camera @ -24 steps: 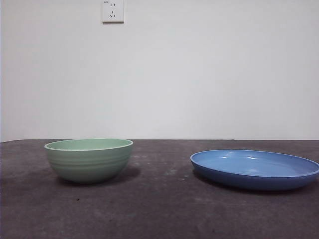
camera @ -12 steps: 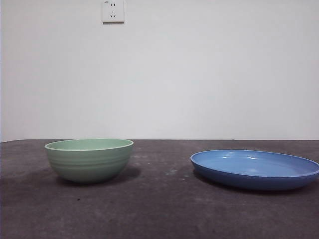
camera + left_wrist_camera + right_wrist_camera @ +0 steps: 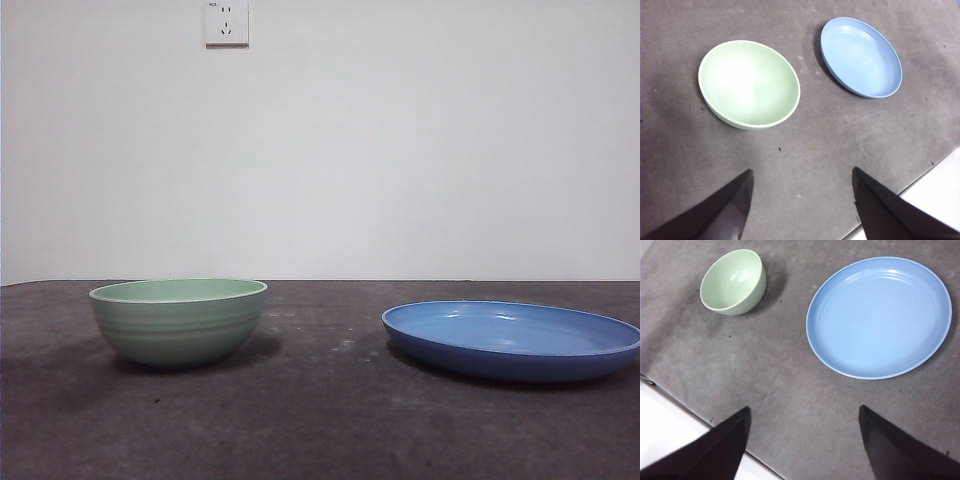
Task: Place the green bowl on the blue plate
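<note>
The green bowl (image 3: pixel 178 320) stands upright on the dark mat at the left, empty, also seen in the left wrist view (image 3: pixel 749 83) and the right wrist view (image 3: pixel 734 282). The blue plate (image 3: pixel 510 340) lies flat to its right, apart from it, empty (image 3: pixel 861 56) (image 3: pixel 879 316). My left gripper (image 3: pixel 801 182) hovers high above the mat near the bowl, open and holding nothing. My right gripper (image 3: pixel 804 422) hangs high above the mat near the plate, open and holding nothing. Neither arm shows in the front view.
A dark grey mat (image 3: pixel 320 420) covers the table. Its edge and the white tabletop show near each gripper (image 3: pixel 935 195) (image 3: pixel 670 420). A white wall with a socket (image 3: pixel 227 22) stands behind.
</note>
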### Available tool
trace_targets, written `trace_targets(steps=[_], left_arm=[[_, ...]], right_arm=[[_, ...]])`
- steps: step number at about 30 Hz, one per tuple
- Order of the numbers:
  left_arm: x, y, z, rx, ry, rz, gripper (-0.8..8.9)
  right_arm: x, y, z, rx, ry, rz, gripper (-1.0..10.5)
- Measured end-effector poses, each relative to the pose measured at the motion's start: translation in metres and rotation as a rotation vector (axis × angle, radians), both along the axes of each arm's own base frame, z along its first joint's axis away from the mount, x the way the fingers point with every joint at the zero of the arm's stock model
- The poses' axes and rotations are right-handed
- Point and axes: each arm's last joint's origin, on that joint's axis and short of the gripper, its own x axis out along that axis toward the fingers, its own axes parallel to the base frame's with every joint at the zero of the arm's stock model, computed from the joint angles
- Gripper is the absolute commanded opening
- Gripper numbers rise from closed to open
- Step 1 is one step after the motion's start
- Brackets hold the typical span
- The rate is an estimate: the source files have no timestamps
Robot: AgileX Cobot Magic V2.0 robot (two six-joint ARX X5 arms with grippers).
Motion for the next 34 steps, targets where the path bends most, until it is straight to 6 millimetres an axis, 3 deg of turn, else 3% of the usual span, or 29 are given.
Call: trace_targets(steps=[10,16,21,29,34], left_arm=[[0.026,-0.004,0.0,-0.007,0.029,0.031,3.2],[0.057,-0.013,0.016,0.066,0.033,0.074,3.14],[0.091,-0.025,0.016,0.147,0.067,0.099,3.12],[0.145,-0.046,-0.02,0.305,0.146,0.152,3.11],[0.168,-0.058,-0.048,0.328,0.199,0.126,3.11]], right_arm=[[0.0,0.0,0.0,0.0,-0.004,0.0,3.5],[0.0,0.001,0.0,0.0,-0.004,0.006,3.5],[0.0,0.001,0.0,0.0,-0.005,0.007,3.5],[0.0,0.001,0.0,0.001,-0.006,0.006,3.5],[0.0,0.001,0.0,0.002,-0.005,0.006,3.5]])
